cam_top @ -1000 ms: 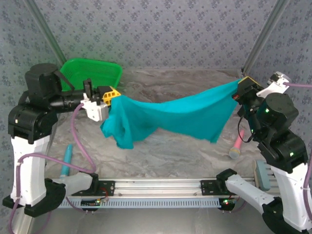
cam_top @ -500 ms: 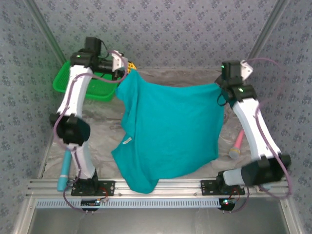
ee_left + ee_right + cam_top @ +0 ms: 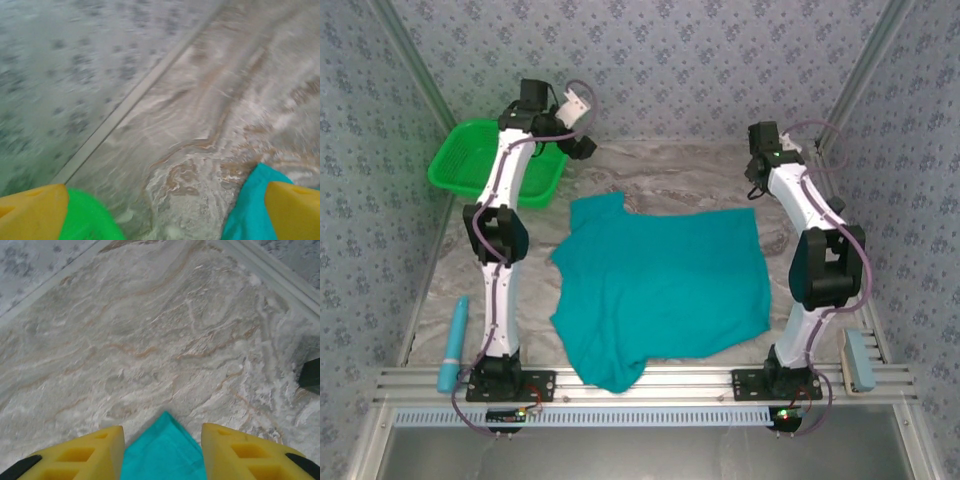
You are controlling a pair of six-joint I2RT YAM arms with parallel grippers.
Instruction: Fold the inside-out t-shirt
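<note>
The inside-out t-shirt is teal and lies spread flat on the marble table, its near corner reaching the front rail. My left gripper hovers past the shirt's far left corner, beside the basket, open wide and holding nothing. In the left wrist view the left gripper has bare table between its yellow fingers, with an edge of the shirt by the right finger. My right gripper is open above the far right corner. In the right wrist view that shirt corner lies loose between the right gripper's parted fingers.
A bright green mesh basket stands at the far left, its rim close to my left finger. A light blue stick-like tool lies at the front left. A grey-blue block rests at the front right edge. Patterned walls close the far side.
Both arms lowered the hanging shirt and laid it flat on the table. Both grippers opened and let go of its corners.
</note>
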